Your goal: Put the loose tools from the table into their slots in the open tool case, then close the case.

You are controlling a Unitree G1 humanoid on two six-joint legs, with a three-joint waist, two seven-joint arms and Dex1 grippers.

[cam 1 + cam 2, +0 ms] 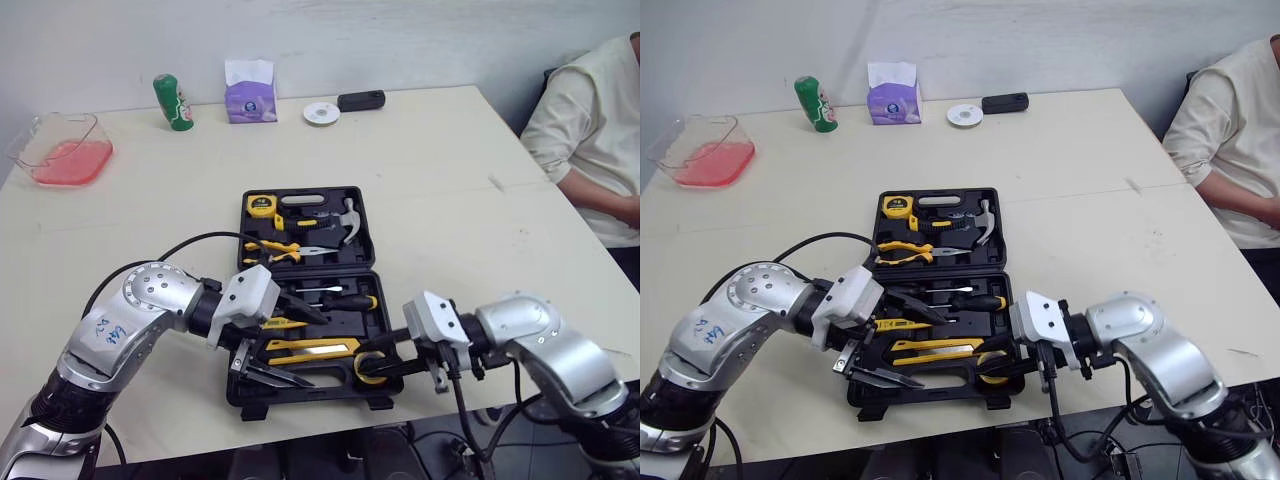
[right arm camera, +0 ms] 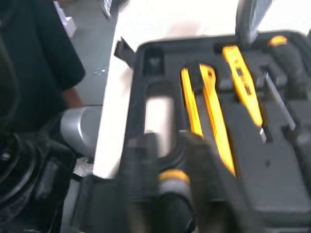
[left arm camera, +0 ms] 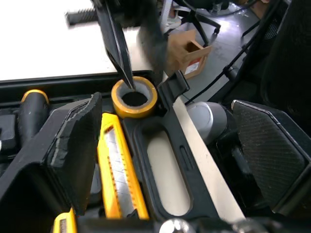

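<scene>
The black tool case lies open near the table's front edge. Its far half holds a tape measure, a hammer and pliers. In the near half lie screwdrivers and a yellow utility knife. A yellow tape roll sits at the near right corner of the case. My right gripper is closing on the roll's wall, with one finger in its hole. My left gripper hovers open over the near half, its fingers either side of the knife.
At the table's far edge stand a green can, a purple tissue pack, a white disc and a black box. A clear tub with pink contents is far left. A person sits at the right.
</scene>
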